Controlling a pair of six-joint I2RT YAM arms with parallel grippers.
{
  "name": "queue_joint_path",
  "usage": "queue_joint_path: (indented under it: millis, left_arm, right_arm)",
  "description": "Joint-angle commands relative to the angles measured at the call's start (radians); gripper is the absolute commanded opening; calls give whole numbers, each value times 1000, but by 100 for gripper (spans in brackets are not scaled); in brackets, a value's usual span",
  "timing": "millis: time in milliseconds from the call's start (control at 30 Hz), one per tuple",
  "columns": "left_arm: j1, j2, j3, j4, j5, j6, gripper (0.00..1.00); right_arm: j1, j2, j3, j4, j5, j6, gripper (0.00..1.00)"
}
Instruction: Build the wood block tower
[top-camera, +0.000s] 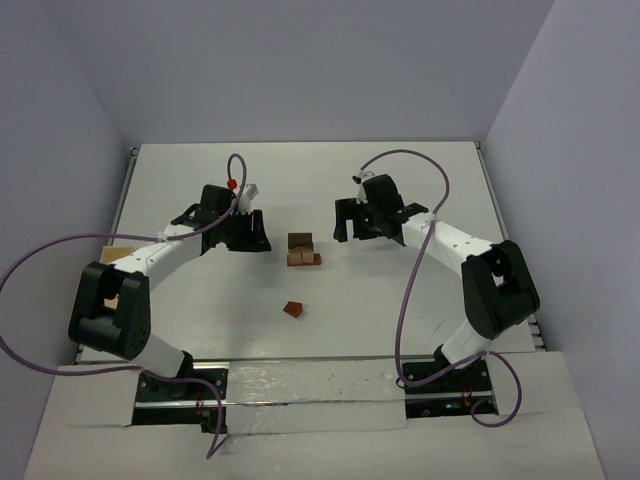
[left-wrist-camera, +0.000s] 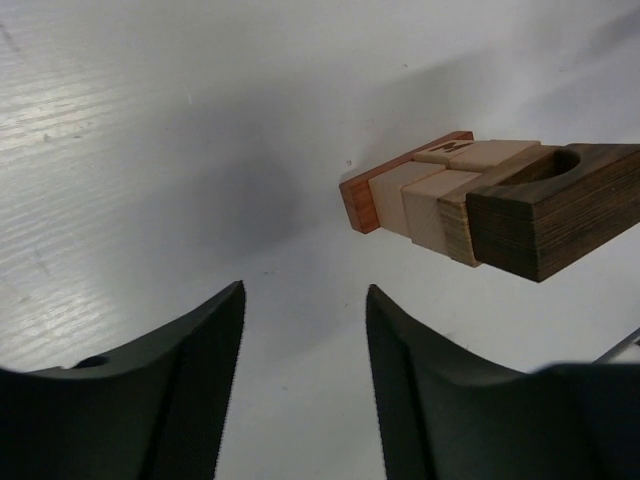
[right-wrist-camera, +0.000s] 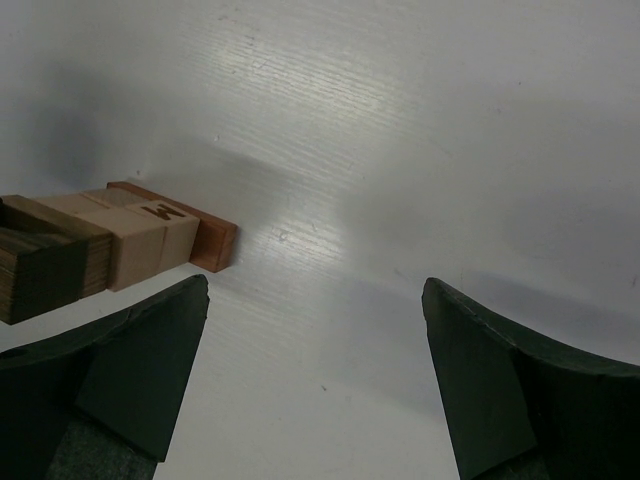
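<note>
Around the wood block tower (top-camera: 302, 250): left gripper (top-camera: 256, 240) close at nine o'clock, right gripper (top-camera: 345, 228) close at two, no contact. Bare table (top-camera: 300, 180) at twelve o'clock, wide open for a pass. At six o'clock, one loose reddish block (top-camera: 292, 309), well apart, open lanes either side.

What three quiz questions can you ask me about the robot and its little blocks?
1. True or false: the right jaws are holding a block.
2. Where is the lone reddish block? A: on the table, apart from the block group. B: on top of the group. C: between the left jaws.
3. In the left wrist view, what colour is the block with the rounded cut-out?
Key: 1 false, both pairs of jaws are open and empty. 2 A. 3 dark brown.
</note>
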Motion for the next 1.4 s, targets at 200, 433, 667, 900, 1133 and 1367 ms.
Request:
queue_joint_path:
  millis: [200, 433, 667, 900, 1133, 1367]
  left_arm:
    - [-19, 84, 80, 79, 96, -79, 44]
    - [-48, 113, 98, 93, 92, -98, 43]
    - [-55, 139, 132, 82, 95, -98, 47]
    - [-61, 145, 141, 79, 103, -96, 48]
    - [-72, 146, 147, 78, 110, -95, 49]
    - [-77, 140, 143, 78, 113, -92, 49]
  right_arm:
    - [9, 33, 54, 10, -20, 25, 95]
    - [8, 39, 49, 12, -29, 26, 95]
    - [9, 43, 51, 7, -35, 22, 96]
    - [9, 41, 60, 1, -34, 19, 97]
    - [9, 41, 64, -2, -35, 19, 97]
    - [9, 47, 72, -5, -38, 19, 98]
